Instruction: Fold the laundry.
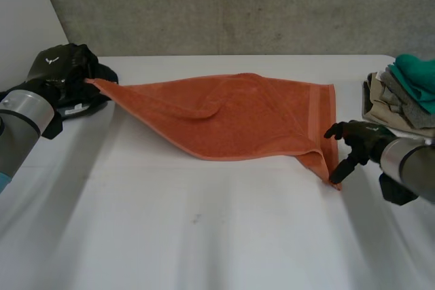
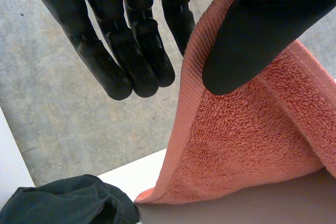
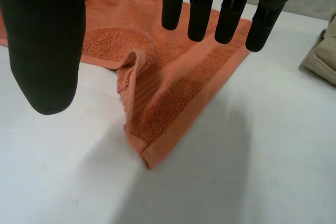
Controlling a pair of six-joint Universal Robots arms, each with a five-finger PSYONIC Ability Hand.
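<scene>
Towel [image 1: 238, 117]: burnt orange terry throughout, with a flatter woven band of the same orange along its short end and a plain orange hem. My left hand [image 2: 126, 51] and right hand [image 1: 360, 142] are matt black, my left forearm [image 1: 24, 117] grey metal. The table [image 1: 204, 236] is plain white, the wall [image 1: 238, 5] mottled grey concrete, the crumpled garment [image 2: 63, 203] black, and the stacked laundry shows a teal cloth [image 1: 418, 73], a grey cloth [image 1: 401, 96] and a beige cloth [image 1: 380, 103].
</scene>
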